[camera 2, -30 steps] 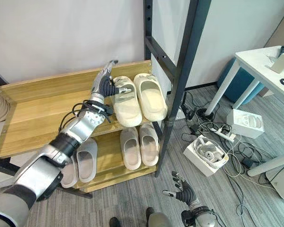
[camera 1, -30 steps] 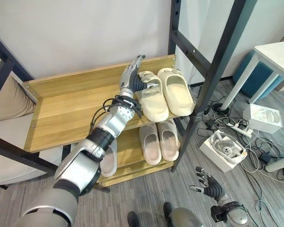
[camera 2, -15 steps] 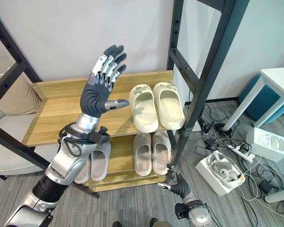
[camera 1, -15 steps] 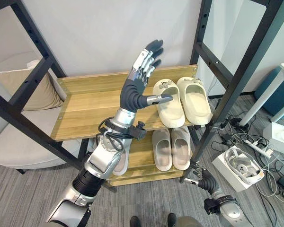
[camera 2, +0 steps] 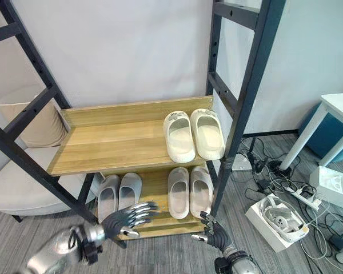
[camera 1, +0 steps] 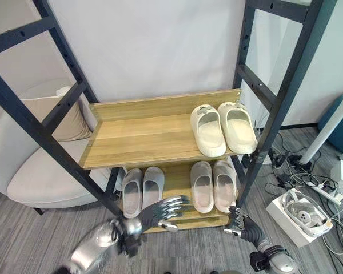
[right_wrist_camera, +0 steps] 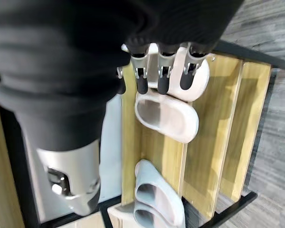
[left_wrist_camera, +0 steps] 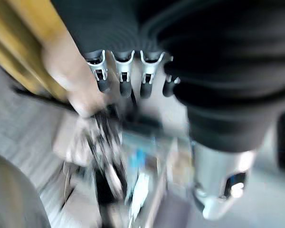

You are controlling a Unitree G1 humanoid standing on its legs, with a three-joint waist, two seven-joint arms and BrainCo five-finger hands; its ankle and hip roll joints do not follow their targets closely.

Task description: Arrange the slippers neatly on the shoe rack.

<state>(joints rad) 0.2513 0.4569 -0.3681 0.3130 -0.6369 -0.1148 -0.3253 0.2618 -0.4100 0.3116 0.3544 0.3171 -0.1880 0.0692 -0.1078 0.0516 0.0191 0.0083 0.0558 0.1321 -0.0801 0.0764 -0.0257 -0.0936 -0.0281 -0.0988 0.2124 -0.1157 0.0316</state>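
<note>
rack [camera 1: 160,142] inspected: cream slippers [camera 1: 222,128] paired on the rack's top shelf, beige pair [camera 1: 212,185] and grey pair [camera 1: 141,189] on its lower shelf. left hand [camera 1: 158,210] and right hand [camera 1: 243,229] hang below the rack, fingers spread, holding nothing. task appears complete.

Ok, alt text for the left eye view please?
Cream slippers sit paired at the top shelf's right end; two more pairs line the lower shelf. The left hand and right hand hover open and empty, low in front.
</note>
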